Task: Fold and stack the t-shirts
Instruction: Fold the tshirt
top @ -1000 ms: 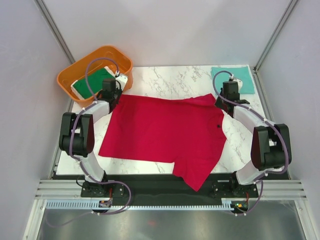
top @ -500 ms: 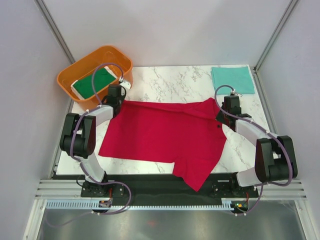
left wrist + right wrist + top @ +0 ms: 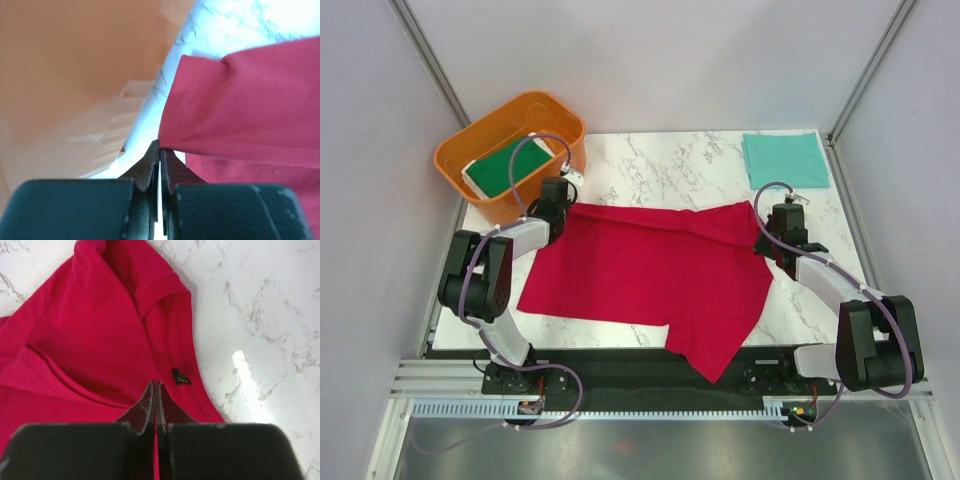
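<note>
Top external: left fingers, right fingers pinch red t-shirt far edge; tub adjacent.

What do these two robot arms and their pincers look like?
Both the left arm and right arm have white shells between chunky black joints. A pale purple cable loops along each. The left pincer and right pincer are black blocks with two thin, tapering dark fingers.
</note>
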`<state>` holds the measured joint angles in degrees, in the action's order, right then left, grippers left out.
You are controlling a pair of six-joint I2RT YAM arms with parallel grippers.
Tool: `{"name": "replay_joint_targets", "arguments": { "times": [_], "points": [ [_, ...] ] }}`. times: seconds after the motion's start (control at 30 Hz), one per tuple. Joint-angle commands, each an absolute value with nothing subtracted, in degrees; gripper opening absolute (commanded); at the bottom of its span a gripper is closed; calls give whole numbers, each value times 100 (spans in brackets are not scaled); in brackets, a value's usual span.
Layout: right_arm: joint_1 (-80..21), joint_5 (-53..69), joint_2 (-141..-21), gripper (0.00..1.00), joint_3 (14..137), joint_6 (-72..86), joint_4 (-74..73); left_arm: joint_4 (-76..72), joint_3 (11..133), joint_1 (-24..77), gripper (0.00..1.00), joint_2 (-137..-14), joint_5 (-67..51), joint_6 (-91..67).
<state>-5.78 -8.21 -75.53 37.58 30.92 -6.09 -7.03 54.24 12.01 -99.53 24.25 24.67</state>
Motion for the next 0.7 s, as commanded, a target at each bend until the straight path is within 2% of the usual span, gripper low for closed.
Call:
{"name": "replay_joint_targets", "arguments": {
  "times": [0.0, 0.33, 0.43, 0.5, 0.63, 0.67],
  "points": [
    [-571, -607, -7357, 0, 3534, 3225, -361, -967, 5291, 1248, 2, -9703, 2707, 2276],
    [-580, -642, -7216, 0, 3200, 3340, -299, -958, 5168, 1345, 5, -9782, 3093, 2232],
    [-580, -519, -7251, 0, 3112, 3357, -237, -958, 5185, 1362, 15, -9879, 3286, 2224],
    [-571, -423, -7155, 0, 3024, 3340, -158, -923, 5186, 1388, 27, -9853, 3479, 2128],
    [-571, -387, -7067, 0, 2988, 3314, -211, -756, 5282, 1415, 34, -9774, 3787, 1943],
    [-571, -343, -7066, 3, 2988, 3305, -220, -547, 5361, 1415, 35, -9756, 3884, 1908]
  ]
}}
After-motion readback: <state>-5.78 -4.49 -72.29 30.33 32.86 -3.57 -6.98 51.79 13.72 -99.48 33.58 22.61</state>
